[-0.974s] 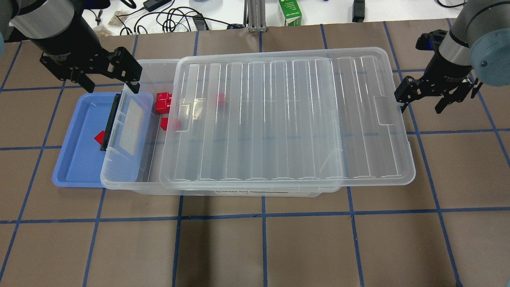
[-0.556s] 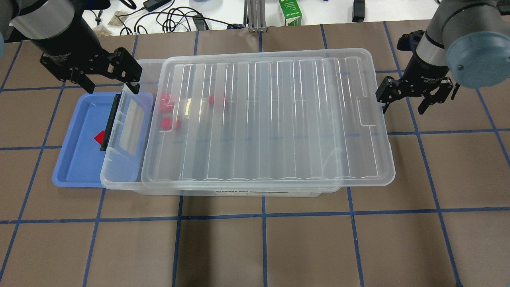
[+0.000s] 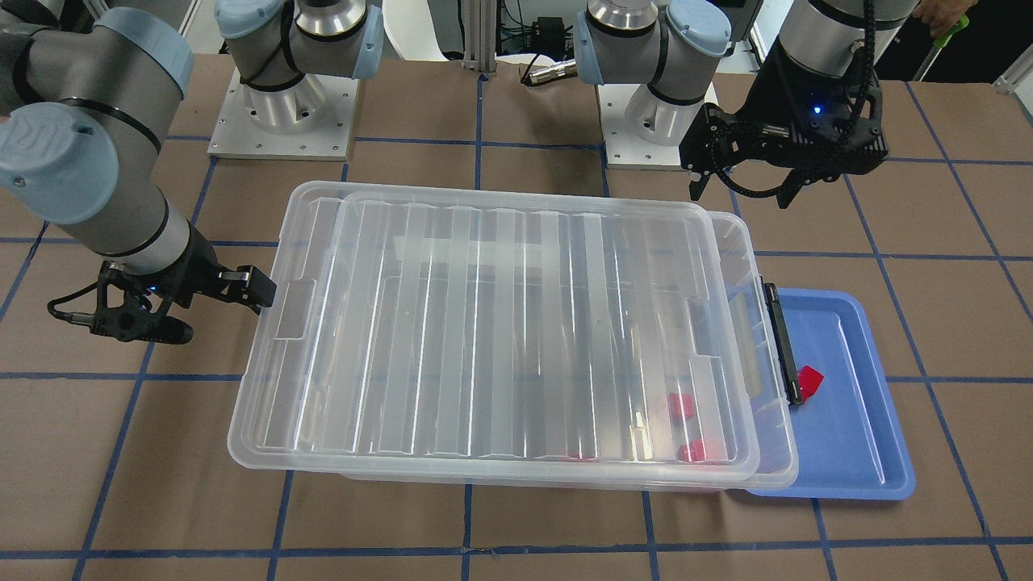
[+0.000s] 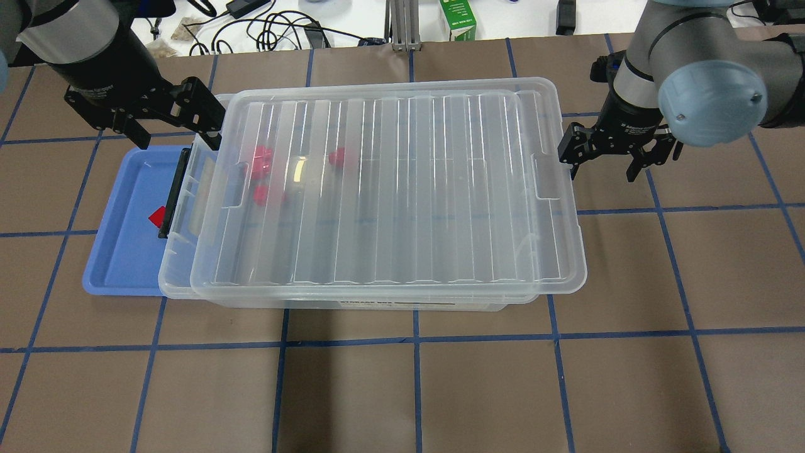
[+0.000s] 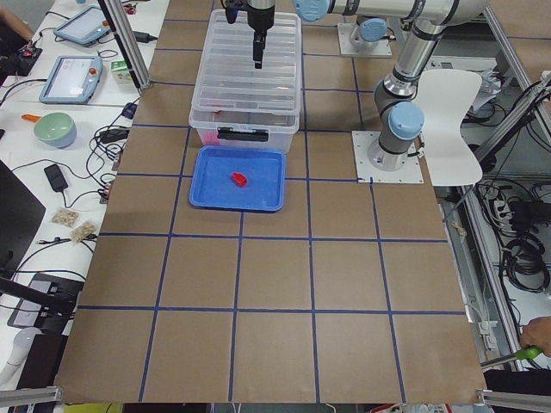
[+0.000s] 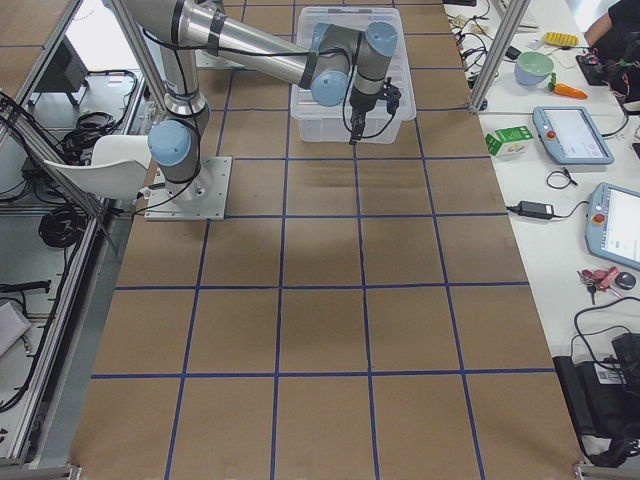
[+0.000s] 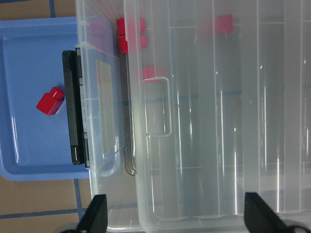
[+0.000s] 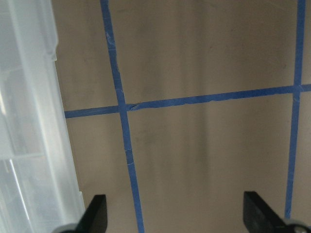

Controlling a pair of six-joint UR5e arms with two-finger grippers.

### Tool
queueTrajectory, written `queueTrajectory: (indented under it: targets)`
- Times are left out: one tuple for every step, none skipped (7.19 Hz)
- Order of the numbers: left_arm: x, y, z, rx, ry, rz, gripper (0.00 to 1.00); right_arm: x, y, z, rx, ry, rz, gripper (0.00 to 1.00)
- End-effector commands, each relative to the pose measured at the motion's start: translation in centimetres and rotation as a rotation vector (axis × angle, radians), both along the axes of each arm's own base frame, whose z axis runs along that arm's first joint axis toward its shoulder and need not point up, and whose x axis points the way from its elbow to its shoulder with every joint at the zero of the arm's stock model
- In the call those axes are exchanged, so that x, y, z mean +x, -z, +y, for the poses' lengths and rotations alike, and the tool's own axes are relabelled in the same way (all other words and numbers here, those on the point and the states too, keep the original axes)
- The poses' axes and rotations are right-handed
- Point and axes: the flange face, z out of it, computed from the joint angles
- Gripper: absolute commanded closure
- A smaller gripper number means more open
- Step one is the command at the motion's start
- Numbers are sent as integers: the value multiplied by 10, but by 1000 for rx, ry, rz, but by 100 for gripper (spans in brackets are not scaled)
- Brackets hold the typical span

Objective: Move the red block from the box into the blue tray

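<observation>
One red block lies in the blue tray at the box's left end; it also shows in the left wrist view. The clear box holds several more red blocks, seen blurred through its ribbed lid. The lid lies almost fully over the box, leaving a strip by the black latch bare. My left gripper is open and empty above the box's back left corner. My right gripper is open and empty, right beside the lid's right edge.
A green carton and cables lie beyond the table's back edge. The brown mat with blue tape lines stretches in front of the box. The arm bases stand in front of it.
The lid has slid left over the box and now covers the red blocks inside. My right gripper has moved left with the lid's right edge. The left arm has not moved.
</observation>
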Motion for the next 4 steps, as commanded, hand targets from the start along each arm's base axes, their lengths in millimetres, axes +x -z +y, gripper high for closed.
queueTrajectory:
  targets:
    - [0, 0, 0, 1, 0, 0, 0, 21, 2, 2, -1, 4, 6, 0]
    - [0, 0, 0, 1, 0, 0, 0, 22, 2, 2, -3, 11, 7, 0]
    - [0, 0, 0, 1, 0, 0, 0, 22, 2, 2, -1, 10, 7, 0]
    - [-1, 0, 0, 1, 0, 0, 0, 22, 1, 2, -4, 10, 7, 0]
